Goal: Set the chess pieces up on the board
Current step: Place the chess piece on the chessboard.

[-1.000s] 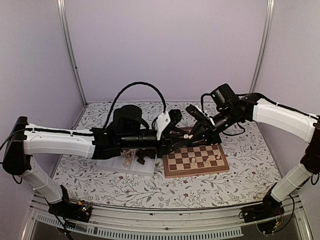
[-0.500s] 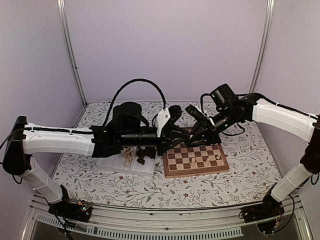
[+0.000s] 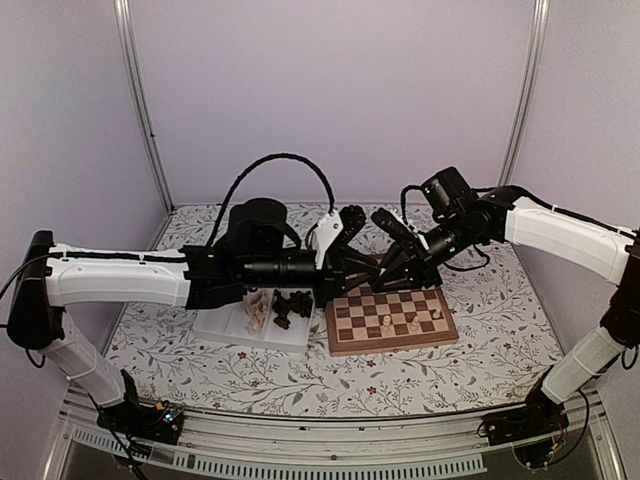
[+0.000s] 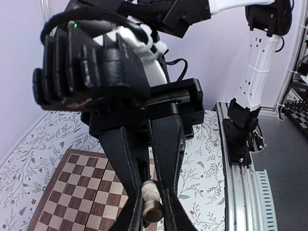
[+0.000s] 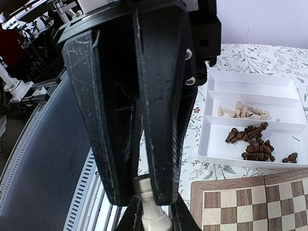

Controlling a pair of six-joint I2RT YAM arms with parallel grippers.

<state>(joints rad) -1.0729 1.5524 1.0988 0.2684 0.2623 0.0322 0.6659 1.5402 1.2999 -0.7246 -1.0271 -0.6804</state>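
Above the far left edge of the board (image 3: pixel 392 335) my two grippers meet tip to tip. The left gripper (image 3: pixel 370 272) (image 4: pixel 153 197) is shut on a cream chess piece (image 4: pixel 152 204). The right gripper (image 3: pixel 390 270) (image 5: pixel 147 195) is shut on a cream chess piece (image 5: pixel 153 211) too. Whether both hold the same piece I cannot tell. Three cream pieces (image 3: pixel 387 323) stand on the board's near squares. The board also shows under the left wrist (image 4: pixel 72 192) and at the lower right of the right wrist view (image 5: pixel 260 204).
A white tray (image 3: pixel 225 325) (image 5: pixel 216 120) lies left of the board, with loose cream pieces (image 3: pixel 258 310) (image 5: pixel 243 111) in one compartment and dark brown pieces (image 3: pixel 292 306) (image 5: pixel 255 142) in the other. The floral tablecloth (image 3: pixel 250 375) covers the table. A metal rail runs along the near edge.
My left wrist has lifted and drawn back slightly, uncovering more of the tray's pieces. The right arm has stayed still.
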